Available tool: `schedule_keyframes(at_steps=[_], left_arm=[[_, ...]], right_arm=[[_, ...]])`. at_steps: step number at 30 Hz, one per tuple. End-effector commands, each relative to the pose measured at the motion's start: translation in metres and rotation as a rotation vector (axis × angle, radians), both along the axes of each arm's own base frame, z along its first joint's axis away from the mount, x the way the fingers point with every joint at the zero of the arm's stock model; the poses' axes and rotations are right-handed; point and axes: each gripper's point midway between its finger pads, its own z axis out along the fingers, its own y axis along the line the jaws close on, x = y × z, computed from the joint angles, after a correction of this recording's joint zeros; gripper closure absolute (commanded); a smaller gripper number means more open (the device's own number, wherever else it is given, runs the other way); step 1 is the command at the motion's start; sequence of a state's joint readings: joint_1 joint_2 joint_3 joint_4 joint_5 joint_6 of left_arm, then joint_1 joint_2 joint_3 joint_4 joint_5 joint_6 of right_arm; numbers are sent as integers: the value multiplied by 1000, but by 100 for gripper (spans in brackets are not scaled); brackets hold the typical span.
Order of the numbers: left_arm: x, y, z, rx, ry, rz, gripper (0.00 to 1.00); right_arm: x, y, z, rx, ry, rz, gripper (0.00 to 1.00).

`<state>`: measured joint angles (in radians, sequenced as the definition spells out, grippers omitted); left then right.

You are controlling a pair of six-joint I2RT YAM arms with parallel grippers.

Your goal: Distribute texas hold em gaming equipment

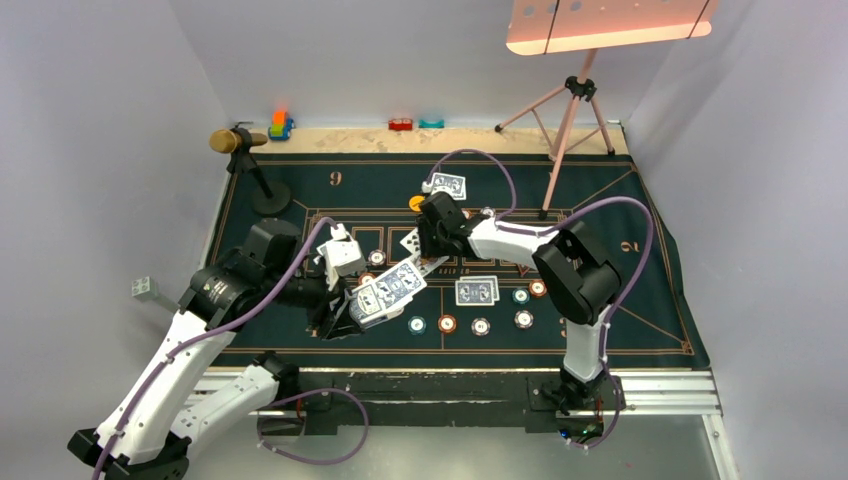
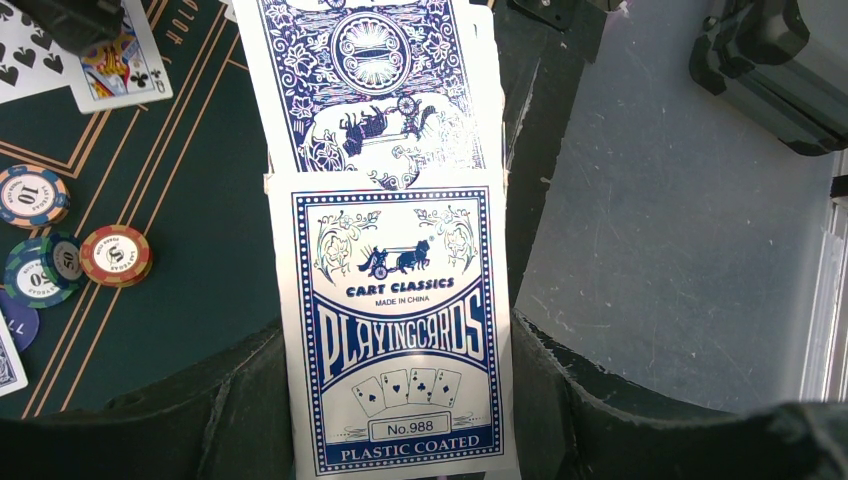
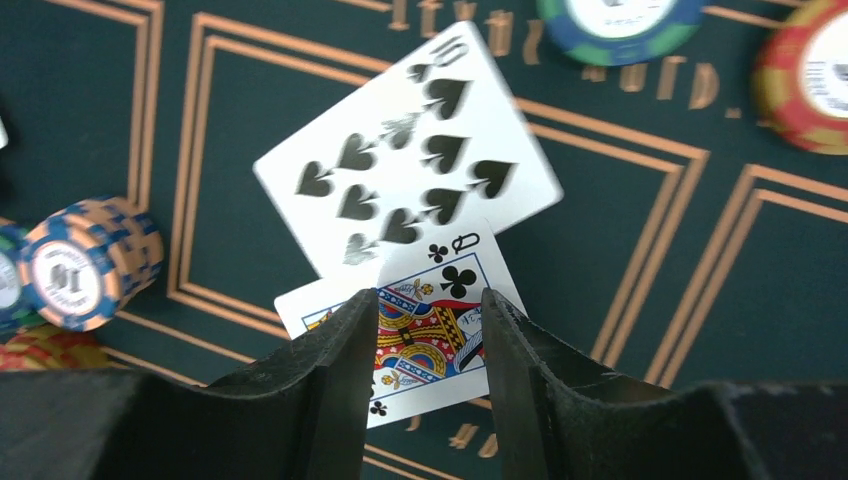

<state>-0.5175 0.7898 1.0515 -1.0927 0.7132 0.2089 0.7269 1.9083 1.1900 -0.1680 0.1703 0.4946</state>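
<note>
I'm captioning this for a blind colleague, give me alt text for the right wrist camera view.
A face-up queen of clubs shows between the right gripper's parted black fingers, overlapping a ten of spades on the dark green gold-lined mat. Striped poker chips lie at the left and top-right edges.

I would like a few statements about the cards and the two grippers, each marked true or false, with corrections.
1. The left gripper grips a blue playing-card box. True.
2. The ten of spades lies face down. False: it lies face up on the green mat.
3. The queen of clubs shows between the fingers of the right gripper. True.
4. The right gripper is shut tight. False: its fingers stand apart.
</note>
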Motion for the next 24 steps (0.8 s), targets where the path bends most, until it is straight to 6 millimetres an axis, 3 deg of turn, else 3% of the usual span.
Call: schedule_keyframes(at_steps=[1,6,15,20,24], left_arm=[[3,-4,10,-38,-20,5,79],[3,-3,10,-35,-24,5,79],[4,-3,10,-34,-26,7,79],[6,-1,8,-19,-36,16,79],[8,-1,5,-14,-31,23,80]], right_arm=[[-22,20,-13,8,94,55,55],[-15,30,4,32,79,67,55],[5,27,102,165,-52,97,47],[-14,9,142,271,-70,121,35],[-51,-7,180,420,-76,186,17]])
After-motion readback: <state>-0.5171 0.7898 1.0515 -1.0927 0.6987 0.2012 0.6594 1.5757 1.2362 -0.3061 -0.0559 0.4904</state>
